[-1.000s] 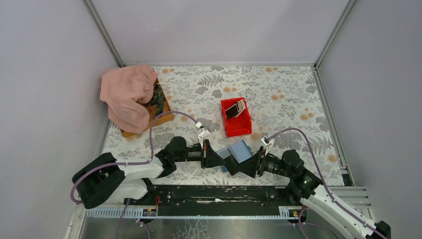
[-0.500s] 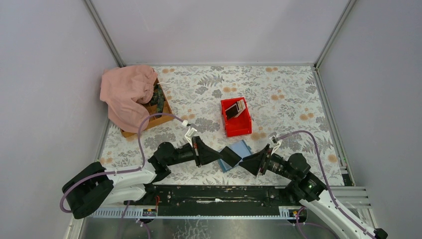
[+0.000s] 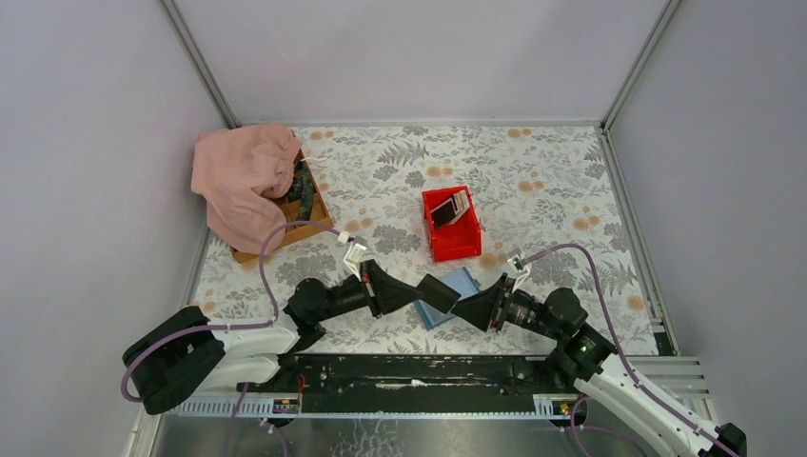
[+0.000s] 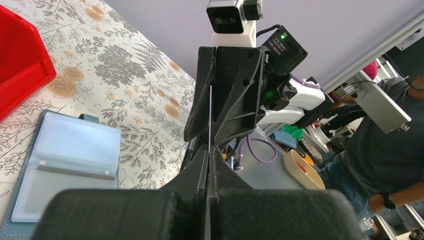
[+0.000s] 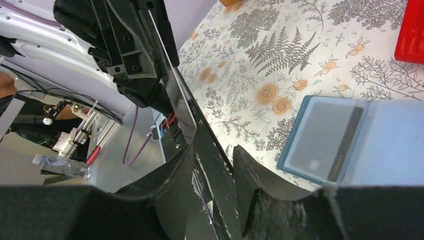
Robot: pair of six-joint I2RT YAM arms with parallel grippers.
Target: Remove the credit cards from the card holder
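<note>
The card holder lies open on the flowered cloth, below and between both grippers; one card shows in its clear pocket. It is also at the lower left of the left wrist view, card holder. My left gripper is shut on a thin credit card, seen edge-on. The right gripper faces it. Its jaws stand apart around the free end of that credit card, which lies close against one finger.
A red bin behind the card holder contains a few cards. A pink cloth drapes over a wooden box at the back left. Grey walls enclose the table. The black base rail runs along the near edge.
The right gripper drew back, then came forward again with narrower jaws around the card. The left gripper stayed shut on the card and moved up and slightly away.
</note>
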